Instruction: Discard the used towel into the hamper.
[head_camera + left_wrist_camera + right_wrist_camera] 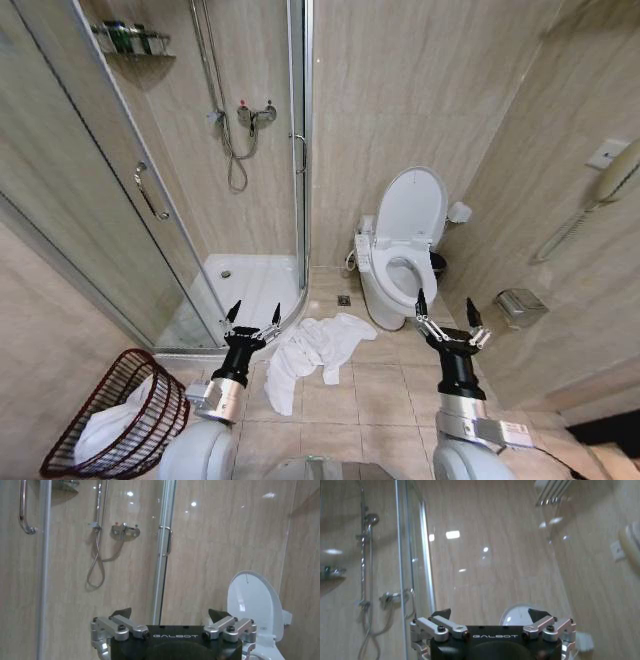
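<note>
Two grippers are standing raised and empty at this moment, so the task looks to be at its very start, with the pick-up not yet begun. The left gripper (250,312) is holding its black-tipped fingers spread apart, and the right gripper (444,310) is doing the same, nothing between them. A crumpled white cloth towel (312,352) is lying on the beige tiled floor (390,390), between the two grippers and just beside the left one, slightly beyond and below its fingertips. The small round reddish-brown wire hamper (150,375) is leaning well off to the left of the left gripper and nearer the robot, and some white cloth is already sitting inside it.

By my judgement the next move calls for lowering a gripper onto a raised fold of the towel, since flat cloth on tile gives little to pinch, and then carrying it leftward over the hamper's rim.

One word is reading clearly: "GALBOT", in pale letters on the black body of each gripper in the wrist views. No other writing is legible.
</note>
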Available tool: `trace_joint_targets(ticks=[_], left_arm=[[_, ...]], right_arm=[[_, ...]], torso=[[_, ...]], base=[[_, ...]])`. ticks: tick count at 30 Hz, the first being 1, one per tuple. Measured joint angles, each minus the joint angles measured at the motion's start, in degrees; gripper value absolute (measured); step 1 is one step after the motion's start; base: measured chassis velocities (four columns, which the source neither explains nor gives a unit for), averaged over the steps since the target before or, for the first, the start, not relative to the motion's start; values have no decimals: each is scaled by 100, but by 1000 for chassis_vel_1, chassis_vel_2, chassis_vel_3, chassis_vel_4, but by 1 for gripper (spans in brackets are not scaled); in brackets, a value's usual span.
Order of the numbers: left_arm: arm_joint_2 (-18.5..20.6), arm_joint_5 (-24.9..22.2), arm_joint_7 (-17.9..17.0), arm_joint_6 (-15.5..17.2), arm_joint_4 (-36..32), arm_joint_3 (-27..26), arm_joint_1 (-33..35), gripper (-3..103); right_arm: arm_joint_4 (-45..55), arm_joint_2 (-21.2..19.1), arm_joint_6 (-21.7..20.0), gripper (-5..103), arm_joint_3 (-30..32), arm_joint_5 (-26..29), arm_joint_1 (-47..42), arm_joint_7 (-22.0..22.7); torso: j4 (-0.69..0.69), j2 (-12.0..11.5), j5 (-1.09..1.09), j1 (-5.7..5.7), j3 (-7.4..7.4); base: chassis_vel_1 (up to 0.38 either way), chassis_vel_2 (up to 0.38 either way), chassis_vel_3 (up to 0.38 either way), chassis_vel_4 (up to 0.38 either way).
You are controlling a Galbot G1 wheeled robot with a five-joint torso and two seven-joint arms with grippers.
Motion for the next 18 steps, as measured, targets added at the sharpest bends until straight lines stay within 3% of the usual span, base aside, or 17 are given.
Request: trace_joint_targets(ticks=[6,10,18], left_arm=[[0,0,0,0,0,0,0,100],[0,0,0,0,0,0,0,100],[0,0,0,0,0,0,0,100]], right_arm=[[-554,0,95,100,-15,184,-101,23],[-1070,0,449,100,-30,76,-156,70],[-1071,-82,517,100,-21,379,-216,-50]], torso=[[0,-183,-2,-86,-99],[0,-323,0,-147,-176],[0,-558,-1,-260,-299]], base=[[0,0,0,0],[0,0,0,0],[0,0,0,0]])
